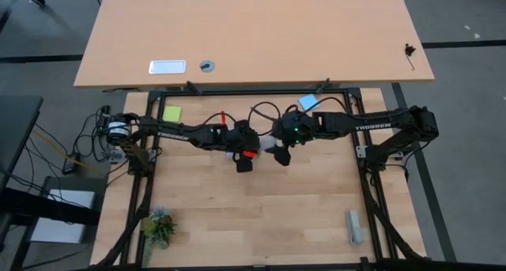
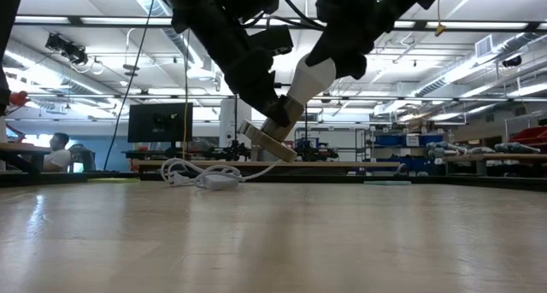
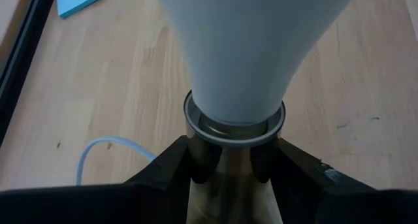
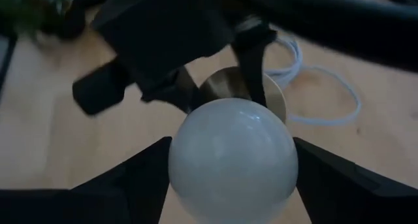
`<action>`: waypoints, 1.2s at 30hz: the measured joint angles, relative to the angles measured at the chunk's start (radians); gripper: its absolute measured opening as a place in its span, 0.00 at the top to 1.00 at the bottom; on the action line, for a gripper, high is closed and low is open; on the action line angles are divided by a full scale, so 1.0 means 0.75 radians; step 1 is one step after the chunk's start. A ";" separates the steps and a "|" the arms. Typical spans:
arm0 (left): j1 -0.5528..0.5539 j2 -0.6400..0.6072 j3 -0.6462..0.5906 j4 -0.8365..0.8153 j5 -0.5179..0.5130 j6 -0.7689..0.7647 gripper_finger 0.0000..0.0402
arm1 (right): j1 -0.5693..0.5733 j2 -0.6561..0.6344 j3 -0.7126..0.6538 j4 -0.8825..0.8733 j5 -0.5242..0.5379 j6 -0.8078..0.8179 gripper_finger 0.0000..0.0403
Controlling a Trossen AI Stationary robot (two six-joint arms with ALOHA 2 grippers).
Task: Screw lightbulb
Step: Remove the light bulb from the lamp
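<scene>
You have a smooth white rounded lightbulb point(image 4: 233, 155), light, slippery and fragile, so hold it gently on the widest part of the globe. In the middle of the high view it sits tilted above the table point(image 1: 300, 216), its narrow neck in the round metal socket base point(image 3: 234, 123). The left gripper point(image 3: 232, 162) has its jaws clamped on that socket. The right gripper point(image 4: 232, 168) has its jaws on both sides of the globe; I cannot tell if they touch it.

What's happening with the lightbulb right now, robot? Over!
Left gripper clamped on the socket base, held tilted above the table. Right gripper around the lightbulb, fingers not clearly touching it. Bulb neck seated in socket. Nothing in the way.
</scene>
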 joint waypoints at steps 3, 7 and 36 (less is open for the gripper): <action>0.000 0.000 0.000 0.000 0.002 0.001 0.60 | -0.001 0.000 0.000 0.000 -0.027 -0.173 0.26; 0.000 0.000 0.000 0.000 0.008 0.007 0.60 | -0.001 0.000 0.000 -0.003 -0.043 -0.423 0.26; -0.002 0.002 -0.003 0.020 0.041 0.005 0.60 | 0.059 -0.044 0.031 -0.020 0.010 -0.470 0.13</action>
